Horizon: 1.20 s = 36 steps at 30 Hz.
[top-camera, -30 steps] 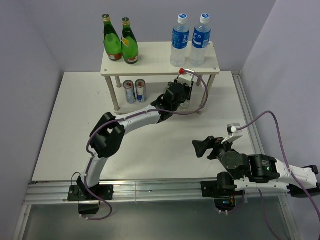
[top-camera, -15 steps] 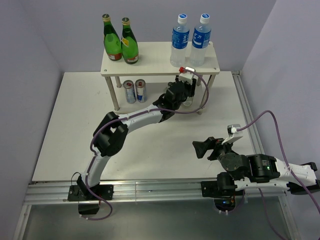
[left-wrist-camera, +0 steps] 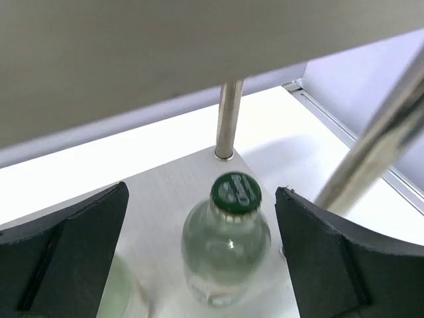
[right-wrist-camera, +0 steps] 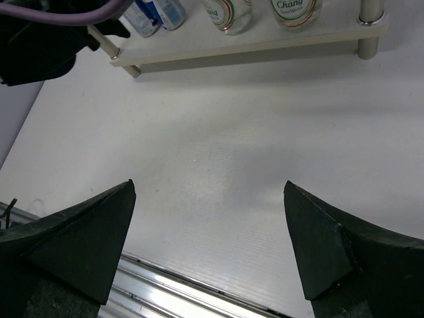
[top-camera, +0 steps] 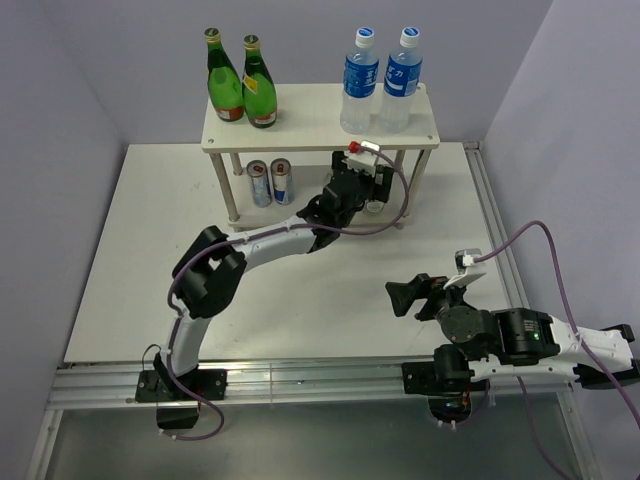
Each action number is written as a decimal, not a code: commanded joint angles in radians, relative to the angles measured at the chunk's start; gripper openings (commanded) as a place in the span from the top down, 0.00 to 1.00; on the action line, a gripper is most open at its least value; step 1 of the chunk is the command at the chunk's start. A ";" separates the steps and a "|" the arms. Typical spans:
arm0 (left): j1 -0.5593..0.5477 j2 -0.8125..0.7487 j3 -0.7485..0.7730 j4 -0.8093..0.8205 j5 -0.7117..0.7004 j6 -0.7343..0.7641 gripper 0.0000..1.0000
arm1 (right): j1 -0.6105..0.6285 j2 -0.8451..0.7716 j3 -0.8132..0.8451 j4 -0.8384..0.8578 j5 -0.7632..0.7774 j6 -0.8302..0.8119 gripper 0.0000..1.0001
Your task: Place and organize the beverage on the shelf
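Shelf: pale rack, far centre of the counter.
Done: green bottles and water bottles on top; cans and clear bottle below.
Left pincer: wide, flanking the clear bottle, not touching.
Right pincer: wide, empty.
Remaining: probably only retreat.

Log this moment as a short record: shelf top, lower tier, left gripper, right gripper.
shelf top: two green bottles left, two water bottles right
lower tier: two cans left, clear bottles right
left gripper: open, fingers either side of the green-capped bottle, apart from it
right gripper: open, empty, over the table
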 commanded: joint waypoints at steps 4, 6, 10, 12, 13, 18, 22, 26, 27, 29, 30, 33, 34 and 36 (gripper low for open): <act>-0.038 -0.206 -0.108 0.066 -0.017 0.008 0.01 | 0.010 0.022 0.029 -0.003 0.045 0.028 0.00; -0.052 -0.252 -0.150 0.059 -0.010 0.005 0.01 | 0.010 0.029 0.032 -0.011 0.048 0.037 0.00; -0.085 -0.383 -0.245 0.007 -0.045 -0.018 0.01 | 0.010 0.038 0.032 -0.016 0.054 0.042 0.00; -0.111 -0.442 -0.282 -0.044 -0.088 -0.030 0.01 | 0.009 0.045 0.030 -0.017 0.060 0.048 0.00; -0.121 -0.475 -0.303 -0.117 -0.107 -0.041 0.01 | 0.010 0.046 0.033 -0.023 0.060 0.056 0.00; -0.171 -0.771 -0.527 -0.311 -0.225 -0.082 0.01 | 0.009 0.072 0.050 -0.040 0.069 0.073 0.00; -0.204 -0.998 -0.622 -0.547 -0.245 -0.121 0.01 | 0.010 0.100 0.114 0.007 0.031 -0.027 0.00; -0.277 -1.221 -0.555 -0.831 -0.521 -0.263 0.01 | 0.010 0.193 0.306 0.086 -0.073 -0.224 0.00; -0.324 -1.250 -0.515 -0.944 -0.462 -0.303 0.01 | 0.010 0.215 0.415 0.058 -0.070 -0.275 0.00; -0.328 -1.320 -0.408 -1.030 -0.437 -0.326 0.01 | 0.010 0.273 0.567 0.023 -0.032 -0.320 0.00; -0.328 -1.341 -0.386 -1.073 -0.443 -0.314 0.01 | 0.009 0.285 0.609 -0.002 -0.018 -0.370 0.00; -0.328 -1.434 -0.388 -1.029 -0.539 -0.219 0.01 | 0.010 0.307 0.723 0.003 0.026 -0.477 0.00; -0.328 -1.453 -0.400 -1.023 -0.553 -0.204 0.01 | 0.009 0.304 0.737 0.018 0.029 -0.507 0.00; -0.328 -1.499 -0.414 -1.008 -0.550 -0.181 0.01 | 0.010 0.299 0.766 0.050 0.023 -0.563 0.00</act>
